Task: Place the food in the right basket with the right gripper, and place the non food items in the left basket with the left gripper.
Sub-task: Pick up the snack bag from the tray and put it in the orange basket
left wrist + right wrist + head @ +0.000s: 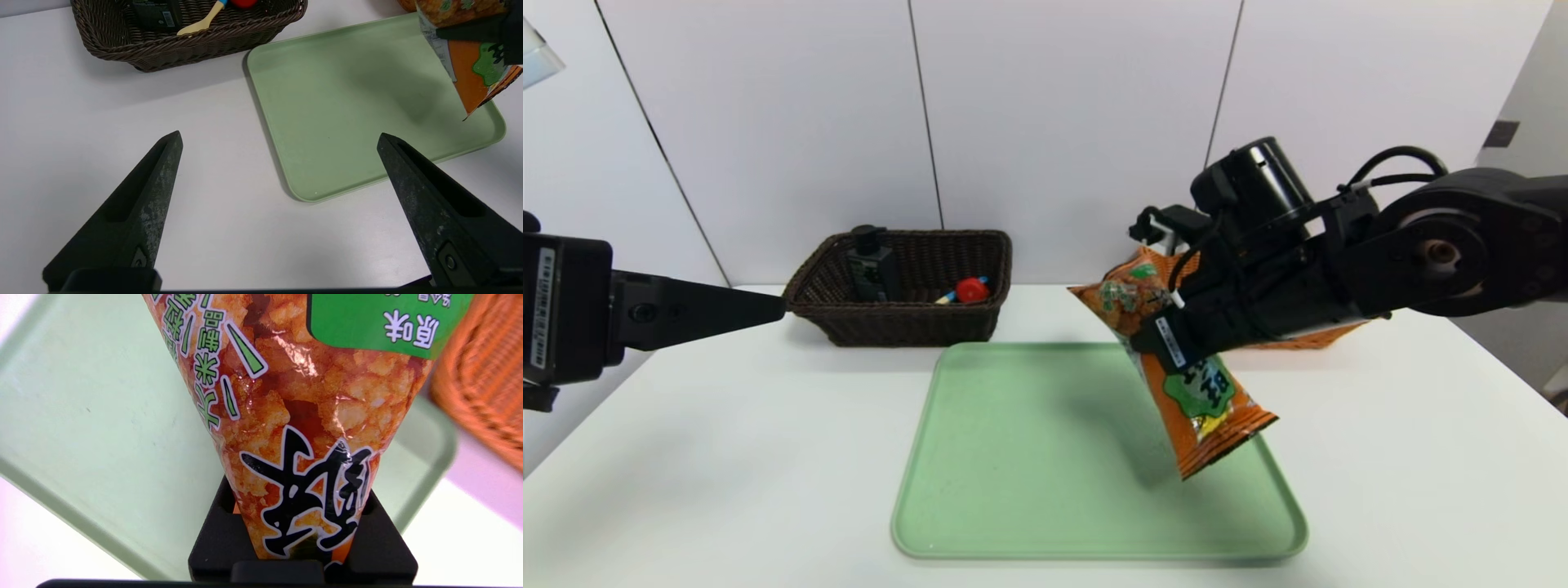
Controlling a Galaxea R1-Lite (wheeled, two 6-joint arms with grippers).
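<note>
An orange snack bag (1205, 408) with green labels hangs tilted above the right part of the green tray (1029, 457). My right gripper (1168, 339) is shut on the bag's middle. In the right wrist view the bag (294, 396) is pinched between the black fingers (212, 539), over the tray (81, 416). The orange right basket (1307, 336) sits just behind my right arm, mostly hidden. My left gripper (768, 308) hovers open and empty at the table's left side, beside the dark brown left basket (907, 322).
The left basket holds a black bottle (870, 265) and a small spoon with a red piece (968, 290). In the left wrist view, white table lies under the open left gripper (280, 136), near the tray's corner (306, 192). A wall stands right behind the baskets.
</note>
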